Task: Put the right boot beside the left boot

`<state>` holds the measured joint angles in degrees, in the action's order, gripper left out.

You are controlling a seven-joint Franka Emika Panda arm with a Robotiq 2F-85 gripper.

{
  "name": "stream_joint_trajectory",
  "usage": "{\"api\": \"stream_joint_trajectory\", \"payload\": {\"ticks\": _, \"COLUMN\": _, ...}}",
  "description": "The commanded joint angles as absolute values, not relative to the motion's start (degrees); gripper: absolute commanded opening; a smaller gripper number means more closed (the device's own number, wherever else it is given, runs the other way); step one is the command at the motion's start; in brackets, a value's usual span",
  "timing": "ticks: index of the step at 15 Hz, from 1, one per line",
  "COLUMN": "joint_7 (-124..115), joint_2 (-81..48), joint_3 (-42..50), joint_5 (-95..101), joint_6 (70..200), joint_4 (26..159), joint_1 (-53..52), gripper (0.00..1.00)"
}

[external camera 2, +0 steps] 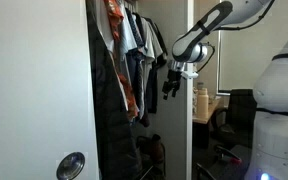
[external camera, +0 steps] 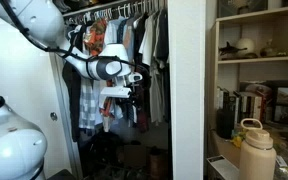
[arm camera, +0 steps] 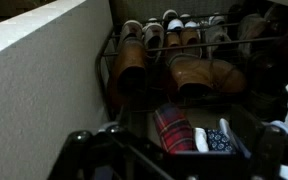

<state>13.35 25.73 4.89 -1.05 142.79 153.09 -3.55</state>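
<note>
In the wrist view two brown boots stand on a dark wire shoe rack (arm camera: 112, 55) on the closet floor. One boot (arm camera: 131, 66) is upright at the left. The other boot (arm camera: 199, 72) lies to its right, a small gap apart. My gripper (arm camera: 174, 165) hangs well above them, its dark fingers spread wide at the bottom edge, with nothing between them. In both exterior views the gripper (external camera: 119, 95) (external camera 2: 171, 85) is up among the hanging clothes, empty. The boots are visible in both exterior views.
Several light sneakers (arm camera: 174, 30) fill the rack's back row. A red plaid slipper (arm camera: 172, 128) and a blue patterned one (arm camera: 216, 139) lie in front. A white wall (arm camera: 44, 70) runs along the left. Hanging clothes (external camera: 134, 50), shelves and a beige jug (external camera: 256, 150) stand nearby.
</note>
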Motion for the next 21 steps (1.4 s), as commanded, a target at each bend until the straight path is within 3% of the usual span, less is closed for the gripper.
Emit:
{"api": "stream_joint_trajectory", "payload": {"ticks": 1, "joint_7": 13.4, "joint_2": 25.8, "joint_3": 4.6, "joint_5": -1.2, "joint_6": 142.6, "joint_4": 153.0, "joint_1": -3.3, "gripper": 1.0}}
{"api": "stream_joint_trajectory", "payload": {"ticks": 21, "joint_7": 13.7, "joint_2": 20.1, "joint_3": 4.7, "joint_5": 0.4, "joint_6": 147.4, "joint_4": 152.6, "joint_1": -2.0, "gripper": 1.0}}
